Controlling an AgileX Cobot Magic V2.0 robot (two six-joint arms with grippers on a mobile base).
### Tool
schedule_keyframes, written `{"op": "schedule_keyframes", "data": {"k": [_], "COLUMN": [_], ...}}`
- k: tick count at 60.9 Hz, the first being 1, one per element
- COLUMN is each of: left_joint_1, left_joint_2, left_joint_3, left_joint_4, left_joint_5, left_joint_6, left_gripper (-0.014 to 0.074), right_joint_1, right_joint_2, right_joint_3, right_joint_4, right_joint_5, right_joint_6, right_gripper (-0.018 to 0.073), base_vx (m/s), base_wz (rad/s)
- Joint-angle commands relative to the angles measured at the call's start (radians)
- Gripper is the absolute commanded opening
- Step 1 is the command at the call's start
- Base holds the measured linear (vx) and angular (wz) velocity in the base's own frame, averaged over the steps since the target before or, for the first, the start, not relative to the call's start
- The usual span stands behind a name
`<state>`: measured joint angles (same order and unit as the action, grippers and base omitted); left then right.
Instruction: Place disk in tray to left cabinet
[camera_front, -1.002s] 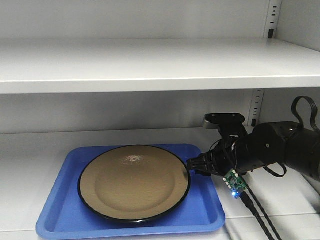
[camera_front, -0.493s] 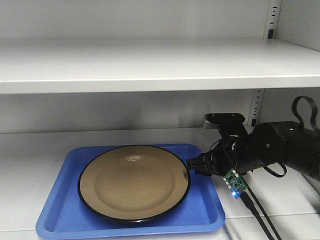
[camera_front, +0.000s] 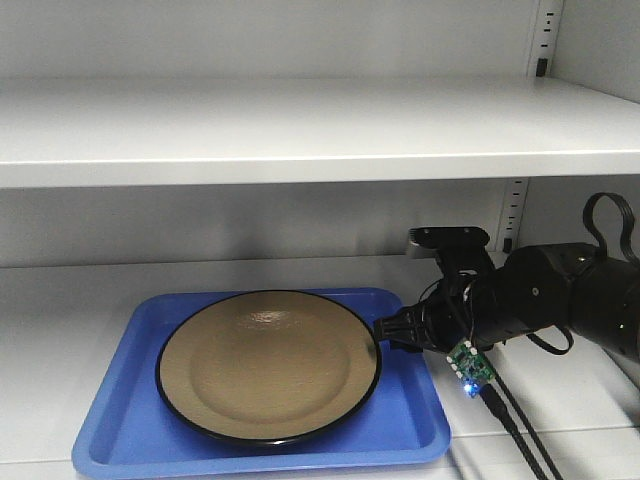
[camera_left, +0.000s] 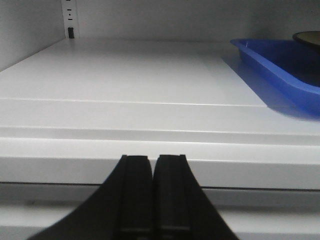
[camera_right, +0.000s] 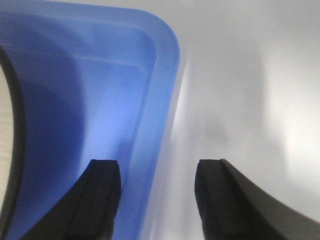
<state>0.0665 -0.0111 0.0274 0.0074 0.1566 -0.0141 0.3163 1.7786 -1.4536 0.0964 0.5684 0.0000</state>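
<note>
The disk (camera_front: 268, 365) lies flat inside the tray (camera_front: 120, 440), and the tray rests on the lower shelf (camera_front: 60, 300) of the left cabinet (camera_front: 300, 130). By this layout, the placement step appears complete or nearly so; what remains is judged to be release and withdrawal.

The right gripper (camera_right: 156, 200) is open. In the right wrist view its jaws straddle the tray's right rim: one finger sits over the tray floor, the other over the bare shelf outside the rim. Neither finger is seen pressing the rim. The disk's black edge lies to the far inner side of the gripper, apart from it.

The left gripper (camera_left: 151, 195) is closed on nothing, fingers touching. It is positioned low at the shelf's front edge, with the tray well ahead and to its right.

Next move, as judged: retract the right gripper straight back off the rim without dragging the tray.

Obstructions: the upper shelf (camera_front: 300, 150) overhangs the right arm (camera_front: 560, 300), limiting upward clearance. The slotted support strip (camera_front: 513, 215) stands behind the arm.
</note>
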Motion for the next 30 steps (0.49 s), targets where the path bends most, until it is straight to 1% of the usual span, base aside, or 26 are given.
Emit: {"op": "schedule_keyframes", "data": {"k": [1,30], "left_joint_1": [0.001,0.001], "left_joint_2": [-0.017,-0.017], "left_joint_3": [0.020,0.020], "left_joint_4": [0.001,0.001], "left_joint_5": [-0.086,-0.086], "left_joint_6": [-0.005,-0.005], "left_gripper": [-0.0006,-0.0006], "right_joint_1": [-0.004,-0.004], "right_joint_2": [-0.051,-0.051], "right_joint_3": [-0.034,-0.034], "right_joint_4": [-0.014,-0.014], "right_joint_5": [-0.056,-0.056], "right_joint_6": [-0.005,-0.005], "right_gripper": [0.0407,0.0407], "base_vx": [0.00,0.00], "base_wz": [0.00,0.00]}}
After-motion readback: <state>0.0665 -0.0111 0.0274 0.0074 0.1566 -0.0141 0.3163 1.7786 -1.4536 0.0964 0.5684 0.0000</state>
